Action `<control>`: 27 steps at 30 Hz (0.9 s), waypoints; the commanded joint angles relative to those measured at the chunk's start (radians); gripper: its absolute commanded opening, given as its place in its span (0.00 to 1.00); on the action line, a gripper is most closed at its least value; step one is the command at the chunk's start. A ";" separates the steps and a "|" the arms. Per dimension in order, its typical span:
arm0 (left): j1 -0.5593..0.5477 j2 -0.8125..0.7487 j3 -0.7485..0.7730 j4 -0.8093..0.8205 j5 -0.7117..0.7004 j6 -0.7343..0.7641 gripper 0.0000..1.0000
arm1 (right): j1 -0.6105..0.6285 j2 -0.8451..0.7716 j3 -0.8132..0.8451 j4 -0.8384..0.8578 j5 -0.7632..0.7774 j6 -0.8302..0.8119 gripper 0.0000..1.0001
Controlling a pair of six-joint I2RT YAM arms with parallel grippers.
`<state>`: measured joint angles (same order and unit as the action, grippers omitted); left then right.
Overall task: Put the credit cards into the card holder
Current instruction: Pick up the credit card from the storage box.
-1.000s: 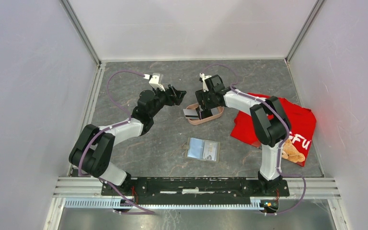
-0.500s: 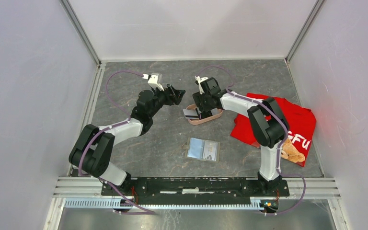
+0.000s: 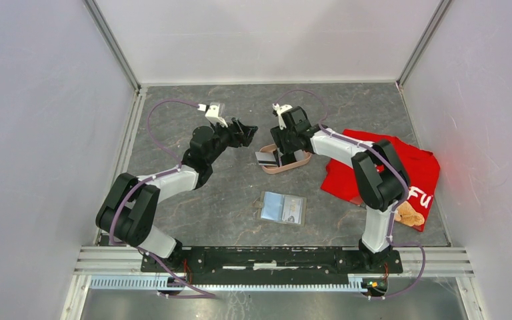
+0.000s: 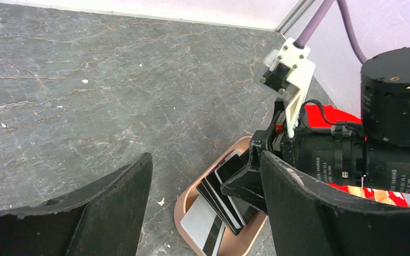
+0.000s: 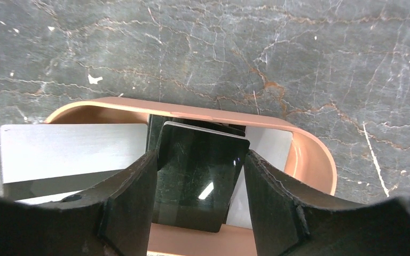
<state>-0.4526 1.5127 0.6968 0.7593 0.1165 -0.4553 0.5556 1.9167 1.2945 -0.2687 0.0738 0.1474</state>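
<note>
Narrowing right tool (image 5: 198, 160) straddles dark credit card (image 5: 203, 184) in tray (image 5: 310, 156).

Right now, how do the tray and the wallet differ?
The tray is a pink oval with a raised rim; the wallet is a flat grey rectangle. The right gripper reaches into the tray; no gripper is near the wallet. Both lie on the table.

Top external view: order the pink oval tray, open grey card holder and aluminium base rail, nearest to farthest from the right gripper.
1. Pink oval tray, at the right gripper.
2. Grey card holder, nearer the bases.
3. Aluminium base rail, near edge.
</note>
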 commanded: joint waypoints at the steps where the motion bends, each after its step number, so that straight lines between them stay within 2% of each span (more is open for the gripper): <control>1: 0.008 0.006 -0.002 0.061 0.024 -0.025 0.80 | 0.001 -0.057 -0.003 0.040 -0.031 -0.015 0.63; 10: 0.009 0.008 -0.001 0.064 0.032 -0.026 0.80 | -0.020 -0.049 0.005 0.054 -0.071 -0.003 0.66; 16: 0.014 0.010 -0.005 0.074 0.058 -0.040 0.80 | -0.044 -0.055 -0.014 0.075 -0.185 0.011 0.67; 20: 0.040 0.027 -0.006 0.126 0.174 -0.091 0.78 | -0.073 -0.066 -0.035 0.102 -0.266 0.018 0.66; 24: 0.073 0.094 -0.001 0.241 0.367 -0.212 0.70 | -0.117 -0.066 -0.044 0.129 -0.371 0.036 0.65; 27: 0.076 0.147 0.029 0.247 0.462 -0.278 0.67 | -0.154 -0.069 -0.052 0.146 -0.438 0.053 0.65</control>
<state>-0.3862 1.6001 0.6968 0.9092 0.3885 -0.5938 0.4435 1.8988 1.2514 -0.1936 -0.2390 0.1680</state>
